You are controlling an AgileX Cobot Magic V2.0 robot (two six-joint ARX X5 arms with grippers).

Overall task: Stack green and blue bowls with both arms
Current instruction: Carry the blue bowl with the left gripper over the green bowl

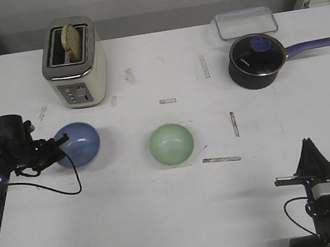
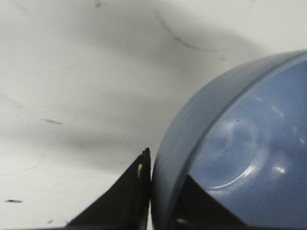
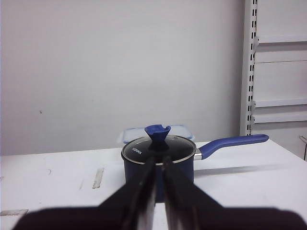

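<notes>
Low at the right edge of the front frame, the black right arm (image 1: pixel 325 199) sits folded near the counter's near edge, its jaws (image 3: pixel 159 191) pressed nearly together with only a thin slit between them and nothing held. Through its wrist camera these jaws line up with a dark blue lidded saucepan (image 3: pixel 159 160) with a long blue handle, standing on the white counter (image 1: pixel 167 222) at the upper right of the front frame, just in front of a clear plastic lidded container (image 1: pixel 245 22).

At the left of the front frame, the black left arm (image 1: pixel 8 156) reaches in from the edge, its jaws (image 1: pixel 61 147) clamped on the rim of the glossy light periwinkle blue bowl (image 1: pixel 78 144). That bowl is tipped, its opening turned toward the right. In the left wrist view one dark finger (image 2: pixel 129 199) lies against the outside of the bowl's wall and the other sits inside the bowl.

Near the centre of the front frame, the glossy pale mint green bowl (image 1: pixel 172 145) rests upright on the counter, well apart from the blue one.

A cream and silver toaster (image 1: pixel 73 62) with a slice of bread (image 1: pixel 71 40) in one slot stands at the upper left.
</notes>
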